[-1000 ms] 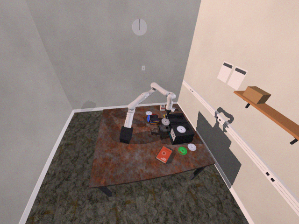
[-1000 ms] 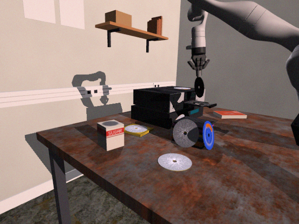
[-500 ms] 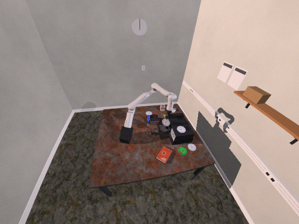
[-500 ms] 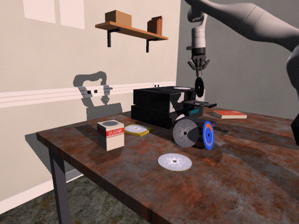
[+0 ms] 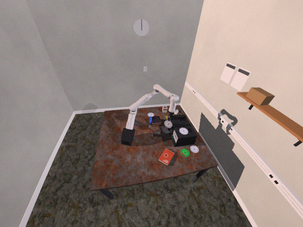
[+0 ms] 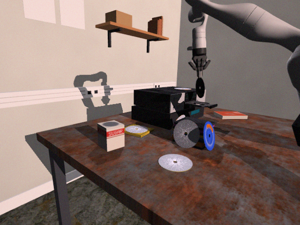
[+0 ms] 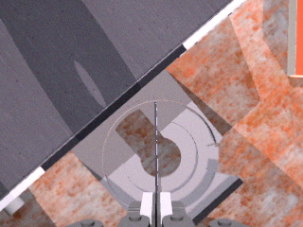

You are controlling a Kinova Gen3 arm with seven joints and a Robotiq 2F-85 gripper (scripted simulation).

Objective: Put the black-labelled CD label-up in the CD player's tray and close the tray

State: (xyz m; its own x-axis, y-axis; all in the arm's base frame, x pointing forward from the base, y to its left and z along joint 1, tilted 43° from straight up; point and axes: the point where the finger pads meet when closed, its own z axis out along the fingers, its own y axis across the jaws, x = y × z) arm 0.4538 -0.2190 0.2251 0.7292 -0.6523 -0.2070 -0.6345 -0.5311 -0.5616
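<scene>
My gripper (image 6: 199,75) (image 7: 156,209) is shut on the black-labelled CD (image 5: 168,124) (image 6: 200,93) (image 7: 156,142), gripping its top edge. The disc hangs upright, black face showing in the exterior view and silvery face in the top view. It appears edge-on as a thin line in the wrist view. The tray (image 6: 213,106) (image 7: 201,130) is out of the black player (image 6: 152,98) (image 7: 90,61), with its round recess empty. The CD hangs above the tray, clear of it and not parallel to it. The player stands level on another black box.
A silver disc (image 5: 182,131) lies on top of the player. A disc stack with a blue disc (image 6: 207,142), a leaning silver disc (image 6: 180,138), a sugar box (image 6: 115,144) and a yellow case (image 6: 143,134) stand nearby. A red book (image 5: 166,159) and a green disc (image 5: 185,154) lie beyond.
</scene>
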